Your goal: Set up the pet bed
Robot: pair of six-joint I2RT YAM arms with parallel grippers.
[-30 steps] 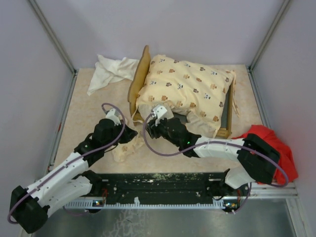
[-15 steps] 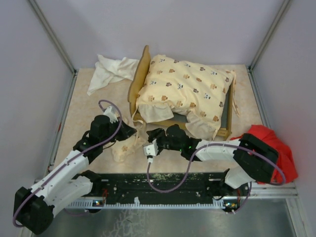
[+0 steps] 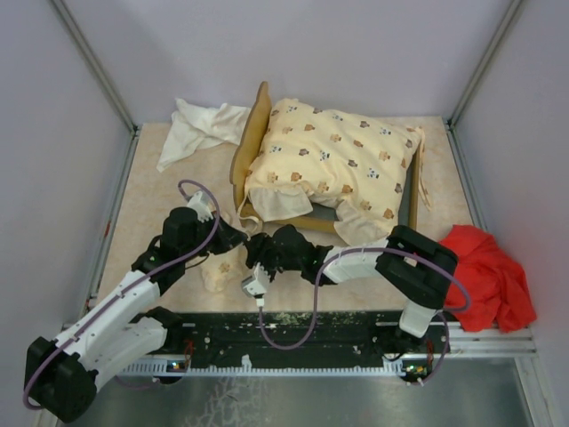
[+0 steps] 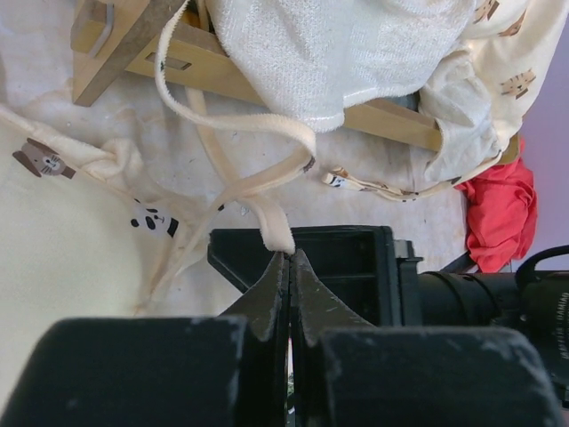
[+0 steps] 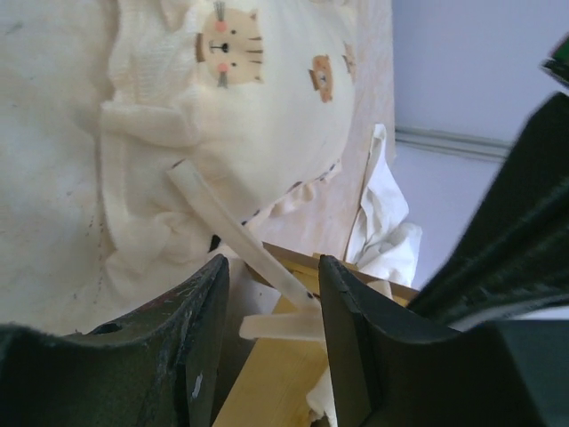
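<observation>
The small light-yellow wooden bed frame (image 3: 253,133) with its wavy headboard stands at the far middle of the beige tabletop (image 3: 160,196). The cream animal-print cushion (image 3: 342,160) lies on it askew, its near edge sagging over the rail, so it does not look seated yet. The matching small pillow (image 3: 218,274) lies off the bed on the tabletop, near and left of the frame, probably waiting its turn. The left gripper (image 4: 286,258) has its jaws pressed together on a cream fabric tie (image 4: 267,218), likely to draw it taut or clear; I cannot tell which piece the tie belongs to. The right gripper (image 5: 271,262) hovers just beside it with jaws apart and gripping nothing, seemingly ready to take a strap. There is one frame, one cushion and one pillow, and well aside lie one crumpled white cloth (image 3: 200,129) far left and one red cloth (image 3: 493,276) near right.
</observation>
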